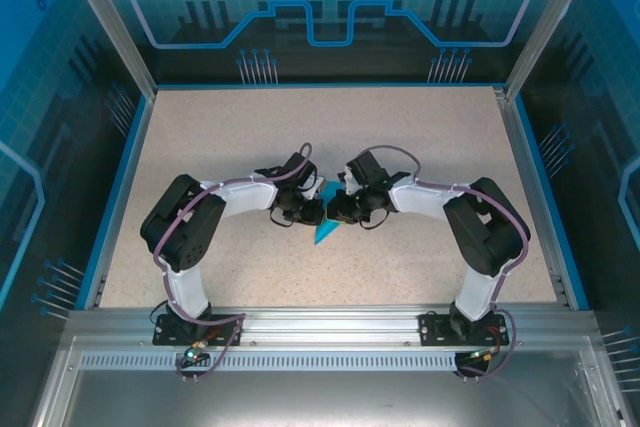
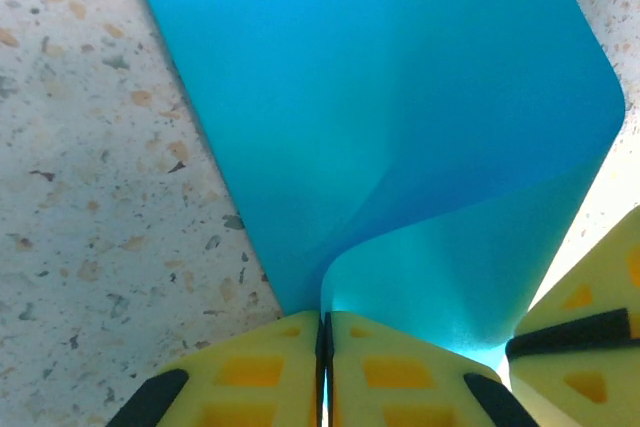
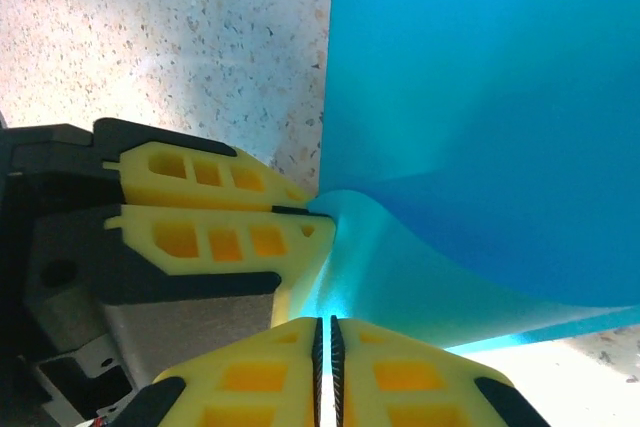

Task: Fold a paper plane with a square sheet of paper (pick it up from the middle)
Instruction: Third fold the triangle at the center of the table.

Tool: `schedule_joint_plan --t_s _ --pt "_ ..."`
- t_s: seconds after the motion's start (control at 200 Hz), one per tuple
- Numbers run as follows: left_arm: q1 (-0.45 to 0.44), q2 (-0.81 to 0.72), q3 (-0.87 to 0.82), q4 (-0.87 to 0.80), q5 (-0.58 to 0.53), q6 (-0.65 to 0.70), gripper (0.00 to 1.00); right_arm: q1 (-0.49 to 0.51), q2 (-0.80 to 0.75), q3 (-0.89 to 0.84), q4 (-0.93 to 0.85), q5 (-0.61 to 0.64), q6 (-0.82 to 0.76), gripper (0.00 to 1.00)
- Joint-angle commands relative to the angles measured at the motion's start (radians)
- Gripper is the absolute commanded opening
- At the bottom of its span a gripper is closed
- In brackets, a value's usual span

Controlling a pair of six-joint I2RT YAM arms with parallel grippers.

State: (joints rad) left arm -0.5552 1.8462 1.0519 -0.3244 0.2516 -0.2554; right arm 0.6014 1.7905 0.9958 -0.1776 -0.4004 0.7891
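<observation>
The cyan-blue sheet of paper (image 1: 325, 230) lies at the middle of the table, lifted into a curved fold between both grippers. My left gripper (image 1: 312, 213) is shut on one raised edge of the paper (image 2: 400, 147), its yellow fingers (image 2: 400, 372) pressed together. Facing it from the right, my right gripper (image 1: 337, 210) is shut on the paper (image 3: 480, 97) close by, with a thin cyan strip between its pads (image 3: 405, 377). The two grips are nearly touching: the left gripper's fingers (image 3: 215, 237) show in the right wrist view, and a right finger (image 2: 585, 347) in the left wrist view.
The speckled beige tabletop (image 1: 220, 147) has a blue border and aluminium frame posts (image 1: 105, 17) at its corners. Both arms bend inward from their bases (image 1: 190, 327) at the near edge, meeting at the centre.
</observation>
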Motion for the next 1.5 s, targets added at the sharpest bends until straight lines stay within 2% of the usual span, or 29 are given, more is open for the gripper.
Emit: schedule_joint_plan --t_s 0.0,0.095,0.22,0.41,0.59,0.905,1.495 --pt "0.005 0.024 0.019 -0.028 0.012 0.025 0.12 -0.005 -0.003 -0.026 0.03 -0.008 0.017 0.14" --pt "0.005 0.024 0.029 -0.037 0.013 0.03 0.12 -0.03 -0.04 -0.03 0.042 -0.026 0.011 0.14" --pt "0.005 0.026 0.031 -0.041 0.012 0.032 0.12 -0.092 -0.052 0.024 -0.03 0.002 -0.041 0.17" --pt "0.005 0.027 0.031 -0.035 0.016 0.029 0.12 -0.126 0.085 0.195 -0.194 0.09 -0.13 0.16" --pt "0.005 0.03 0.041 -0.044 0.02 0.03 0.12 -0.125 0.207 0.3 -0.26 0.121 -0.166 0.15" --pt "0.006 0.013 0.065 -0.064 0.013 0.041 0.12 -0.122 0.268 0.32 -0.274 0.127 -0.188 0.15" --pt "0.005 0.038 0.017 -0.036 0.026 0.016 0.12 -0.123 0.212 0.321 -0.281 0.094 -0.194 0.17"
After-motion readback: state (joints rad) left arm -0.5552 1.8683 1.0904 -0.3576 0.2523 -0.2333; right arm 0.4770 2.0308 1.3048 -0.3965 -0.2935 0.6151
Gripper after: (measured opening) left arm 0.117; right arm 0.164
